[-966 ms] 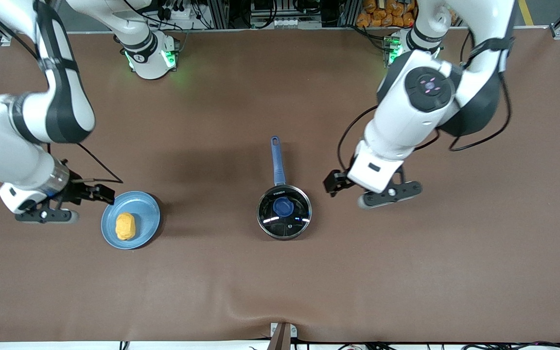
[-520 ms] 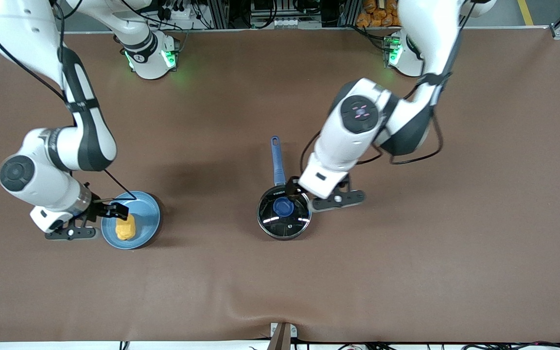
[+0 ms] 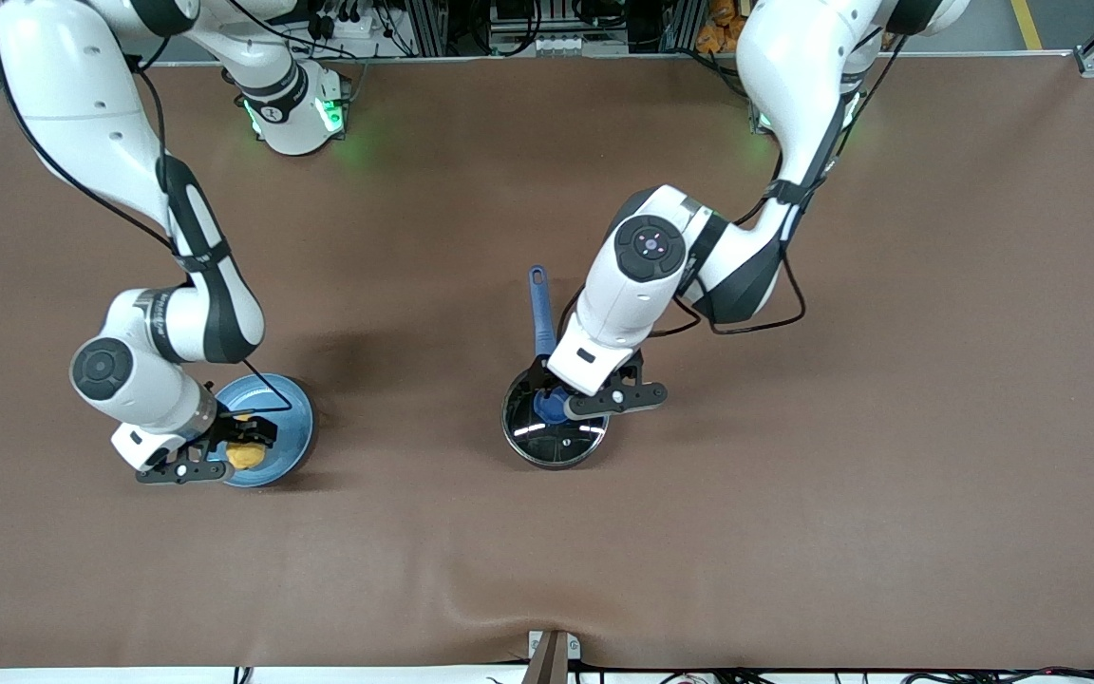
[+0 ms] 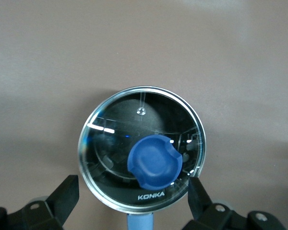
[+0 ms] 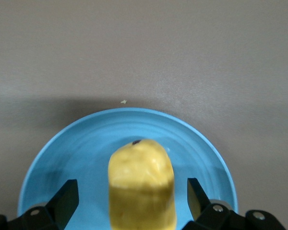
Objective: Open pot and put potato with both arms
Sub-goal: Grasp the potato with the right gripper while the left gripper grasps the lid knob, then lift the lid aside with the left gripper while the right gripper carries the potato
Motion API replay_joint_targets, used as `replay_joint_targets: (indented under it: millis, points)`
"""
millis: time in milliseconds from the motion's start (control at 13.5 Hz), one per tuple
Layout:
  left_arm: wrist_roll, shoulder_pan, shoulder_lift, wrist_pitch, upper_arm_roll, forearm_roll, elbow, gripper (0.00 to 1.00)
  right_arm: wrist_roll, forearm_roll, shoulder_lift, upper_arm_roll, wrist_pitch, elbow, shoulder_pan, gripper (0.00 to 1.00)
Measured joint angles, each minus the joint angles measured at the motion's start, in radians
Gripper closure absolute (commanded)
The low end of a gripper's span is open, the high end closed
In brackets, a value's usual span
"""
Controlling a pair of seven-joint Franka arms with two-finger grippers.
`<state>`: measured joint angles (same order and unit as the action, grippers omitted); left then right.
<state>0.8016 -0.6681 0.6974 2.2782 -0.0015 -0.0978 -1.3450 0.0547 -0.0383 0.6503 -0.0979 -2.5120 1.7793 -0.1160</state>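
Note:
The black pot [image 3: 555,439] with its blue handle [image 3: 540,304] stands mid-table, its glass lid [image 3: 530,423] with a blue knob [image 3: 547,407] on it. My left gripper [image 3: 561,399] is open well above the lid. In the left wrist view its fingers [image 4: 67,196] straddle the pot's handle side, with the knob [image 4: 154,162] between and ahead of them. The yellow potato [image 3: 245,456] lies on a light-blue plate [image 3: 286,418] toward the right arm's end. My right gripper [image 3: 238,445] is open over it. In the right wrist view the fingers [image 5: 67,199] stand on either side of the potato [image 5: 141,187], apart from it.
The brown table [image 3: 794,494] spreads around the pot and the plate. In the right wrist view the plate [image 5: 77,153] fills the space under the gripper. A small bracket [image 3: 552,655] sits at the table's edge nearest the front camera.
My left gripper moved from beside the pot to over its lid. My right gripper moved from beside the plate to over the potato. The pot, lid and potato did not move.

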Motion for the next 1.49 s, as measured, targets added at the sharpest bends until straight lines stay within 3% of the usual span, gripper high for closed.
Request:
replay_joint_targets:
  millis: [74,223,372,446,595,1115,1338,1486]
  points:
    - [0.0,-0.004,0.011,0.013,0.0,0.0,0.0,0.0,0.0,0.0,0.017,0.0,-0.017,0.0,0.0,0.0]
    - [0.0,-0.013,0.029,0.04,0.001,0.0,0.0,0.0,0.002,0.0,0.034,0.0,-0.03,-0.001,0.0,0.47]
    - [0.0,-0.026,0.047,0.064,0.006,0.0,0.001,0.0,0.016,0.0,0.035,-0.001,-0.03,-0.003,0.0,0.77]
    - [0.0,-0.033,0.055,0.074,0.01,0.0,0.001,0.0,0.02,0.0,0.035,-0.002,-0.03,-0.006,0.0,0.87]
    - [0.0,-0.046,0.073,0.094,0.024,0.0,0.003,0.0,0.027,0.0,0.035,-0.002,-0.03,-0.011,0.0,0.94]
    - [0.0,-0.094,0.117,0.127,0.08,0.0,0.01,0.0,0.043,-0.013,-0.007,0.008,-0.008,-0.043,-0.001,0.95]
    - [0.003,-0.111,0.118,0.133,0.099,0.0,0.013,0.54,0.036,-0.069,-0.063,0.044,0.012,-0.055,-0.023,0.99]
    - [0.015,-0.117,0.118,0.134,0.101,0.0,0.027,0.71,-0.003,-0.077,-0.091,0.052,0.038,-0.057,-0.062,0.99]
